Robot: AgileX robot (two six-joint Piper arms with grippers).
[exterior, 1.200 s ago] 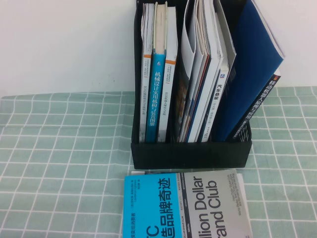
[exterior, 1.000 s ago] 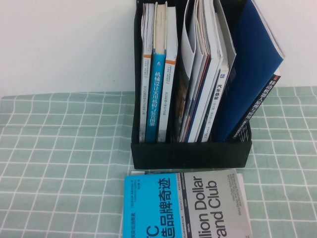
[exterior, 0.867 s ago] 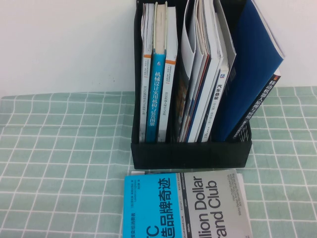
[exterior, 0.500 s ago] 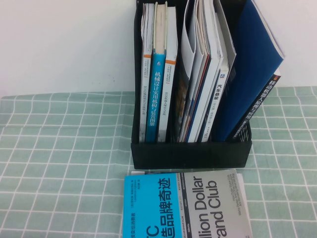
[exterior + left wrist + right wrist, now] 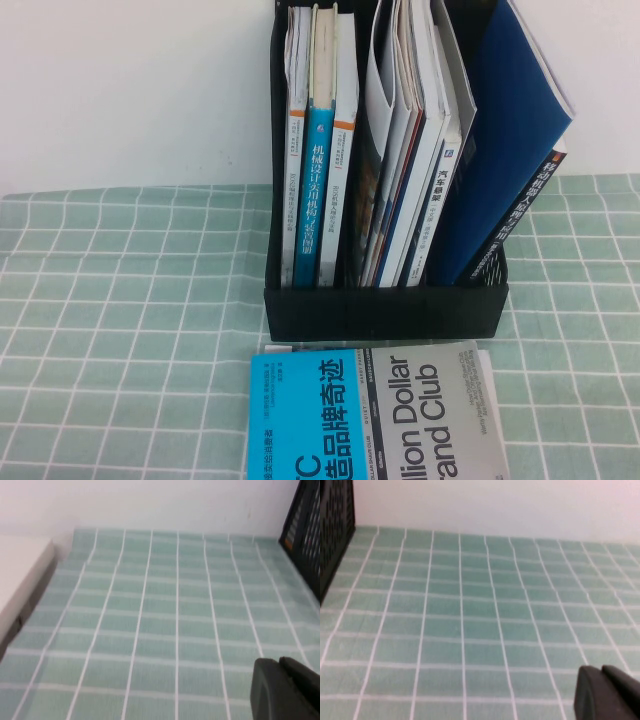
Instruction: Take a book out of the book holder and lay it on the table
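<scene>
The black book holder [image 5: 385,300] stands on the green grid-cloth table [image 5: 120,300], full of upright books. At its right end the book [image 5: 528,205] shows only as a dark strip with white Chinese characters, leaning behind a royal-blue thin book [image 5: 505,130]. Neither gripper appears in the high view. Over bare cloth to the holder's left, my left gripper [image 5: 278,666] is shut and holds nothing; the holder's perforated side [image 5: 305,525] is at that view's edge. My right gripper [image 5: 599,673] is shut and empty over cloth on the holder's right, with the holder's side [image 5: 335,525] in view.
A cyan-and-grey "Billion Dollar Brand Club" book [image 5: 375,415] lies flat on the cloth just in front of the holder. A white wall rises behind. A pale raised ledge [image 5: 20,575] borders the cloth at the far left.
</scene>
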